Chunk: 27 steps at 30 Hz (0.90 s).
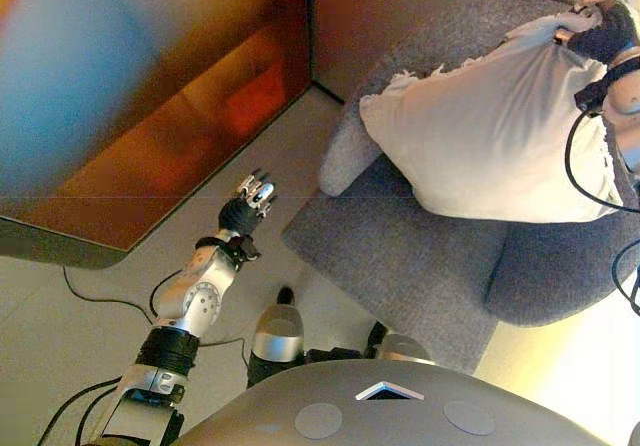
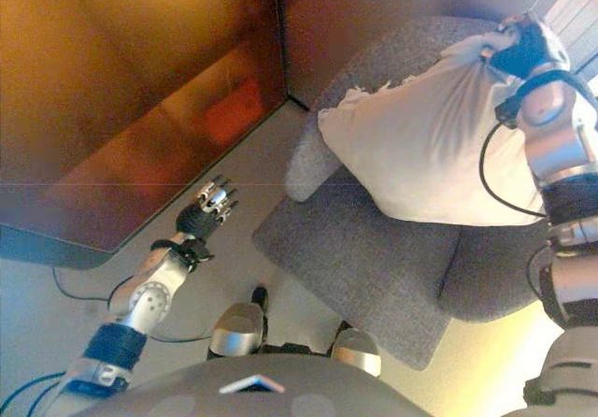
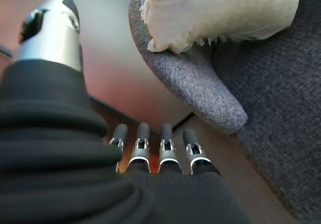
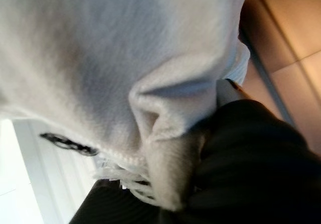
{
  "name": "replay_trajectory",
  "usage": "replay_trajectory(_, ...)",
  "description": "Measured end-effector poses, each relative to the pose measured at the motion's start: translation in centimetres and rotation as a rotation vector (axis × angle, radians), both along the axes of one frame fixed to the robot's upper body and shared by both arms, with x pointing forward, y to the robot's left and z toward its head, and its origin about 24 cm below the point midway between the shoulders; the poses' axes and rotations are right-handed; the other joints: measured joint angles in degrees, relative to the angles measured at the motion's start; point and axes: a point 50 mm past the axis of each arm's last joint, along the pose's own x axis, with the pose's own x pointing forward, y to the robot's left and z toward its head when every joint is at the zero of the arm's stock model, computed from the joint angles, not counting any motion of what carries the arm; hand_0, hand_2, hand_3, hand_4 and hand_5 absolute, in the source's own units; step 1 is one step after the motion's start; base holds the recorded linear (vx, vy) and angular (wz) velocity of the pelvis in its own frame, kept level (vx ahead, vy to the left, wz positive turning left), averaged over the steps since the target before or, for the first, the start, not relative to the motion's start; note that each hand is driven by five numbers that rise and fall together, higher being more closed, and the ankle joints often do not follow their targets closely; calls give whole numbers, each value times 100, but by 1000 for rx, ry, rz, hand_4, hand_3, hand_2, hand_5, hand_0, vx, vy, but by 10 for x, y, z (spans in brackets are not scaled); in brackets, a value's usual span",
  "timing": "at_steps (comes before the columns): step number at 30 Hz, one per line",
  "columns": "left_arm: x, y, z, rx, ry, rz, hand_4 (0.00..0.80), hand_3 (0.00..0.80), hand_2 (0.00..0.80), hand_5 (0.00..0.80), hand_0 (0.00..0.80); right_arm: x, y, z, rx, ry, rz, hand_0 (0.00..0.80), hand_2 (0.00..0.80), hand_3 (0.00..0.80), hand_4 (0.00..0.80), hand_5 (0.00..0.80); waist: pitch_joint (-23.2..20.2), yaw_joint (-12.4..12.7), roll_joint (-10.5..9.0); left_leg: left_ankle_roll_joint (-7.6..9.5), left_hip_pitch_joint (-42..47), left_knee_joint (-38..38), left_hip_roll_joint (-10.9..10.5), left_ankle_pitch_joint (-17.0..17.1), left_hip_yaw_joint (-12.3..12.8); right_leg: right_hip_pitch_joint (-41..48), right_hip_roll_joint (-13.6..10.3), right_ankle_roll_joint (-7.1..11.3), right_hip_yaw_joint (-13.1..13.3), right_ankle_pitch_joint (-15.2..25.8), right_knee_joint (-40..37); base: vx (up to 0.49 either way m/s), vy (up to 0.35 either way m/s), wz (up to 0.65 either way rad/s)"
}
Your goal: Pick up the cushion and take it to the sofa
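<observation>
Gripping a bunched corner of the cushion (image 2: 420, 146) over the sofa (image 2: 364, 258), the right hand (image 2: 523, 48) holds it; left hand (image 2: 206, 209) hangs with straight fingers, holding nothing.

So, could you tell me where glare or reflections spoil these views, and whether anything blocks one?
Left eye view: the glossy panel mirrors the room, and bright light washes the floor beside the armchair. Right wrist view: the cushion, bunched in the right hand, fills about half the view. Left wrist view: clear past the left hand.
</observation>
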Motion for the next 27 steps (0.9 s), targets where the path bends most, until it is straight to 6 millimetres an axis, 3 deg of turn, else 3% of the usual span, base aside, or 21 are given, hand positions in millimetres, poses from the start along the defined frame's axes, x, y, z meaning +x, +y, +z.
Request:
replay_trajectory(3, 0, 3, 1, 12, -1, 0, 0, 0, 0, 0, 0, -3, -3, -8, 0, 17, -17, 800, 800, 800, 800, 800, 35, -119, 44, 125, -19, 72, -7, -68, 39, -425, -208, -6, -7, -1, 860, 142, 2, -1)
replay_trajectory(5, 1, 9, 2, 34, -3, 4, 0, 0, 0, 0, 0, -3, -1, -9, 1, 21, -18, 800, 800, 800, 800, 800, 108, -60, -74, 176, 104, 85, -61, -79, 209, -467, -364, -31, -72, -2, 1010, 83, -176, -32)
replay_trajectory(7, 2, 17, 6, 52, -14, 22, 0, 0, 0, 0, 0, -3, -2, -10, -1, 18, -22, 800, 800, 800, 800, 800, 164, 60, -176, 196, 65, 170, -54, -126, 293, -494, -471, -181, -162, -53, 974, 43, -325, -28)
replay_trajectory(8, 3, 21, 7, 59, -19, 31, 0, 0, 0, 0, 0, -3, -3, -10, -1, 16, -30, 800, 800, 800, 800, 800, 172, 71, -215, 183, -12, 247, -40, -153, 248, -500, -544, -223, -166, -66, 908, 15, -351, -5)
replay_trajectory(10, 4, 26, 9, 76, -25, 36, 0, 0, 0, 0, 0, -4, -5, -10, -5, -1, -46, 800, 800, 800, 800, 800, 182, 47, -218, 155, -280, 449, 17, -241, 70, -420, -716, -109, -100, 41, 482, 17, -363, 18)
replay_trajectory(12, 6, 33, 14, 110, -36, 34, 0, 0, 0, 0, 0, -5, -6, -9, -6, -26, -52, 800, 800, 800, 800, 800, 242, 43, -362, -40, -527, 682, 67, -261, -103, -296, -883, 17, 12, 438, 22, 64, -303, 32)
replay_trajectory(14, 8, 37, 17, 130, -43, 33, 0, 0, 0, 0, 0, -6, -9, -9, 2, -42, -65, 800, 800, 800, 800, 800, 287, 45, -423, -257, -801, 964, 246, -300, -274, -193, -690, 505, 50, 346, -189, 141, -232, 33)
replay_trajectory(16, 4, 33, 12, 108, -26, 34, 0, 0, 0, 0, 0, -7, -16, -13, 5, -24, -92, 800, 800, 800, 800, 800, 294, 61, -289, -395, -887, 1006, 616, -237, -359, -154, -295, 372, 36, 269, -237, 163, -171, 16)
replay_trajectory(18, -1, 31, 7, 98, -9, 35, 0, 0, 0, 0, 0, -9, -23, -17, 4, -5, -124, 800, 800, 800, 800, 800, 295, 56, -281, -409, -839, 1003, 781, -226, -370, -65, -128, 294, 34, 210, -256, 136, -134, 7)
replay_trajectory(21, -3, 32, 5, 96, -2, 34, 0, 0, 0, 0, 0, -13, -32, -18, -5, 5, -159, 800, 800, 800, 800, 800, 312, 53, -292, -575, -870, 1023, 828, -201, -411, -29, -57, 282, -8, 201, -298, 11, -127, 6)
replay_trajectory(24, 1, 33, 10, 97, -27, 14, 0, 0, 0, 0, 0, -17, -43, -21, -14, -10, -223, 800, 800, 800, 800, 800, 401, 114, -324, -569, -1135, 1109, 796, -193, -583, -118, -56, 296, -49, 186, -297, -118, -117, 25)
replay_trajectory(27, 3, 36, 14, 108, -43, 4, 0, 0, 0, 0, 0, -15, -48, -9, -14, -66, -265, 800, 800, 800, 800, 800, 552, 227, -295, -557, -1427, 1252, 796, -177, -660, -378, -52, 294, -54, 181, -171, -139, -23, 9)
